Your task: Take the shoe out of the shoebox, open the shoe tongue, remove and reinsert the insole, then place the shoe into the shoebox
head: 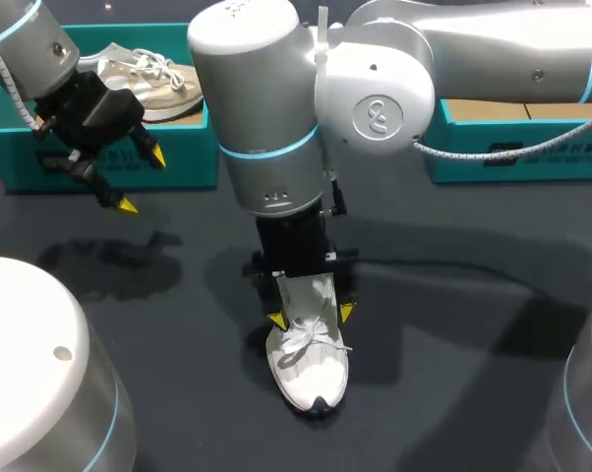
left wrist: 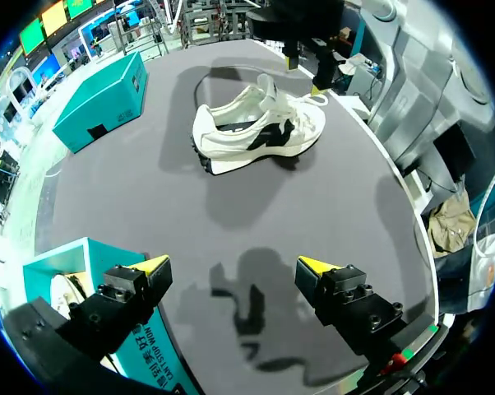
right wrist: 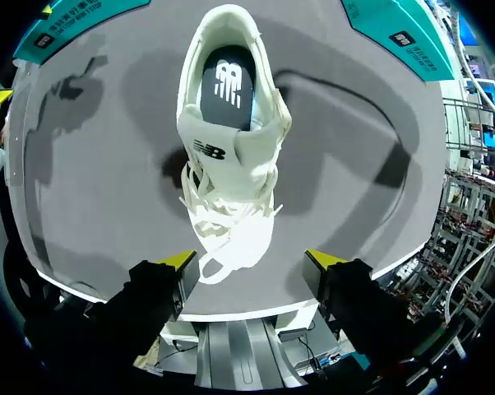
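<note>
A white sneaker (head: pixel 311 366) stands upright on the dark table, toe toward the front edge. My right gripper (head: pixel 312 317) hangs over its laced forefoot, fingers open and straddling it. In the right wrist view the sneaker (right wrist: pixel 231 222) lies between and ahead of the yellow tips of the right gripper (right wrist: pixel 252 261), tongue (right wrist: pixel 231 156) raised and dark insole (right wrist: pixel 228 86) showing in the opening. My left gripper (head: pixel 142 180) hovers open and empty in front of the teal shoebox (head: pixel 178 162) at the back left. From the left wrist, the sneaker (left wrist: pixel 256 132) lies far ahead of the left gripper (left wrist: pixel 235 267).
The back-left shoebox holds a second, beige shoe (head: pixel 153 81). Another teal box (head: pixel 512 152) stands at the back right and shows in the left wrist view as the teal box (left wrist: pixel 99 103). A cable's shadow trails across the table behind the sneaker.
</note>
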{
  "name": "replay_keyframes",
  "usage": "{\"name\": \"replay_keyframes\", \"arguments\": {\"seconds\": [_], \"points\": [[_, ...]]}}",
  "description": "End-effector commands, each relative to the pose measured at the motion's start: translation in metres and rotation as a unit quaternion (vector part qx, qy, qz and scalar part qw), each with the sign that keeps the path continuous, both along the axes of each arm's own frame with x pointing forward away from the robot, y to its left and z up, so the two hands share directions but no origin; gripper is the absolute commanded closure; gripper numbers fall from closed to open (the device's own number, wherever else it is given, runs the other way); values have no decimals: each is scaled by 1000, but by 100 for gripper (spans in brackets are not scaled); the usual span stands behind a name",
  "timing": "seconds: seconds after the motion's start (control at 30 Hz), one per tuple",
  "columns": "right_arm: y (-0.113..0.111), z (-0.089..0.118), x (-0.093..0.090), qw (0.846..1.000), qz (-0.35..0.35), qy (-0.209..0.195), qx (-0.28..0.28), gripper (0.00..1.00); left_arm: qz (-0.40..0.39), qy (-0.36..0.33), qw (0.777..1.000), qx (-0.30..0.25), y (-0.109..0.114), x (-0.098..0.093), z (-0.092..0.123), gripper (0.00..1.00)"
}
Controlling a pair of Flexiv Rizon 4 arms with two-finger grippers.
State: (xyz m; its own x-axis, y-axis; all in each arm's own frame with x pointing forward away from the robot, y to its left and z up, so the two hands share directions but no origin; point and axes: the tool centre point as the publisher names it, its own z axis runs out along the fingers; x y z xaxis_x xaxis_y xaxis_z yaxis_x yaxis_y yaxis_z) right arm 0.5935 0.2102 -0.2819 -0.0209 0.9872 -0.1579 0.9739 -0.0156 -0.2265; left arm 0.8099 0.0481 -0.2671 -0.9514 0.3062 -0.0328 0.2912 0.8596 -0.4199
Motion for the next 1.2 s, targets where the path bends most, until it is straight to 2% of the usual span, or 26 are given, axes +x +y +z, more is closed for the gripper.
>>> {"name": "replay_keyframes", "arguments": {"seconds": [0.03, 0.13, 0.33, 0.6, 0.9, 0.97, 1.07, 1.1, 1.2], "points": [[4, 9, -18, 998, -40, -47, -6, 55, 0, 0, 1000, 1, 0, -1, 1, 0], [9, 12, -19, 998, -34, -56, -3, 63, 0, 0, 1000, 1, 0, -1, 1, 0], [19, 14, -6, 998, -19, -66, -12, 67, 0, 0, 1000, 1, 0, -1, 1, 0], [24, -1, 31, 997, 16, -72, -3, 72, 0, 0, 1000, 1, 0, -1, 1, 0], [17, -33, 75, 996, 41, -69, 26, 78, 0, 0, 1000, 1, 0, -1, 1, 0], [13, -49, 69, 997, 40, -63, 36, 79, 0, 0, 1000, 1, 0, -1, 1, 0], [11, -55, 72, 996, 40, -59, 46, 80, 0, 0, 1000, 1, 0, -1, 1, 0], [11, -55, 74, 996, 40, -61, 46, 80, 0, 0, 1000, 1, 0, -1, 1, 0], [16, -34, 71, 995, 46, -80, 27, 82, 0, 0, 1000, 1, 0, -1, 1, 0]]}}
